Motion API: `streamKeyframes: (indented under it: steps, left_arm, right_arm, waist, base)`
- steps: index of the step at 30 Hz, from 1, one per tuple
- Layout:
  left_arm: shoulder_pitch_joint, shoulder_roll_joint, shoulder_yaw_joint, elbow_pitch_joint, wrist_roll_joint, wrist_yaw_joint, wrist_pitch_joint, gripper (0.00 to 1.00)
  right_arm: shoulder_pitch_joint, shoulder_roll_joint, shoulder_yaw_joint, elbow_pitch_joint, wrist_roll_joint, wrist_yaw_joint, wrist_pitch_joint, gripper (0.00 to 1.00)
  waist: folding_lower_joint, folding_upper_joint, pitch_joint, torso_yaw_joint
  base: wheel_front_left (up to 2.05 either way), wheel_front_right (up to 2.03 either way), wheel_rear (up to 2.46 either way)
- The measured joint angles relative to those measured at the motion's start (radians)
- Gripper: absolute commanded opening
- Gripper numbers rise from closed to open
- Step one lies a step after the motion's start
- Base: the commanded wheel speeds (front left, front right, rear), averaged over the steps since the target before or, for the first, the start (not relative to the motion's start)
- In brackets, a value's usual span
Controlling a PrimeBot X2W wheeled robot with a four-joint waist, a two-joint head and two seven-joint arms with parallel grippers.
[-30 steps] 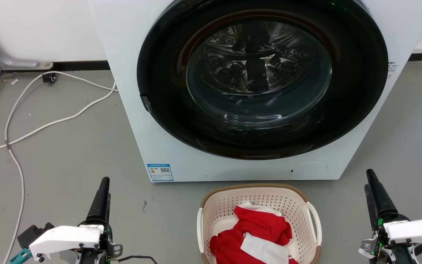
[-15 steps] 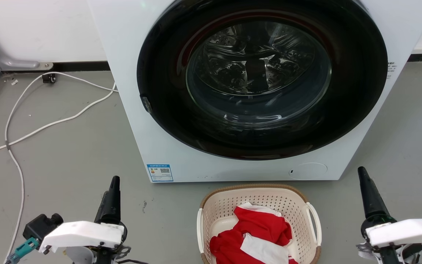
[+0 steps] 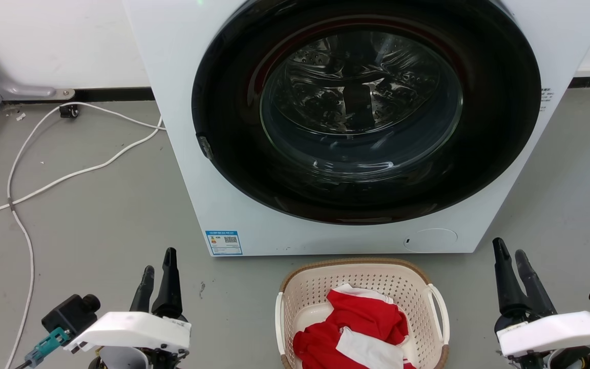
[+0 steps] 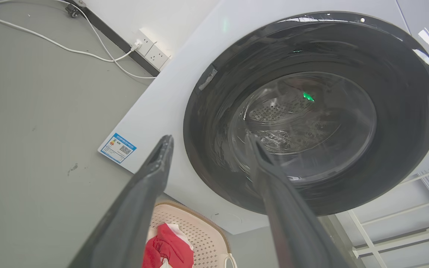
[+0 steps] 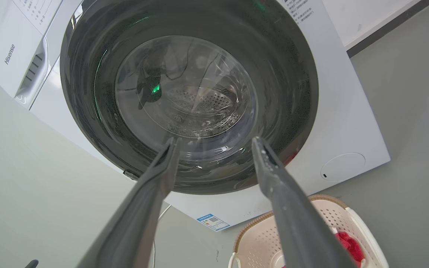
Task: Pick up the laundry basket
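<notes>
The laundry basket (image 3: pixel 305 289) stands on the grey floor just before the washer, cream-white and perforated with a brown rim and white loop handles; red and white clothes lie in it. It also peeks into the left wrist view, laundry basket (image 4: pixel 203 234), and the right wrist view, laundry basket (image 5: pixel 259 238). My left gripper (image 3: pixel 159 261) is open at the lower left, well left of the basket. My right gripper (image 3: pixel 509 248) is open at the lower right, right of the basket. Nothing sits between either pair of fingers.
A white front-loading washer (image 3: pixel 213 102) with a dark round door (image 3: pixel 361 113) rises right behind the basket. White cables (image 3: pixel 69 174) trail over the floor at the left. A wall runs along the back.
Both grippers have turned about their wrists, so each now shows two spread fingers. The left gripper has shifted right and the right gripper slightly left, toward the basket.
</notes>
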Motion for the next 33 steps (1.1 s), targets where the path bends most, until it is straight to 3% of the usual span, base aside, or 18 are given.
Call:
streamKeyframes:
  steps: [33]
  left_arm:
    - [0.033,0.002,-0.073,-0.042,0.394,0.046,-0.096,1.00]
  right_arm:
    - [0.049,-0.001,0.010,-0.068,-0.401,0.000,-0.094,1.00]
  waist:
    - [0.0000,0.0000,-0.006,0.003]
  base:
    - [0.00,0.00,0.00]
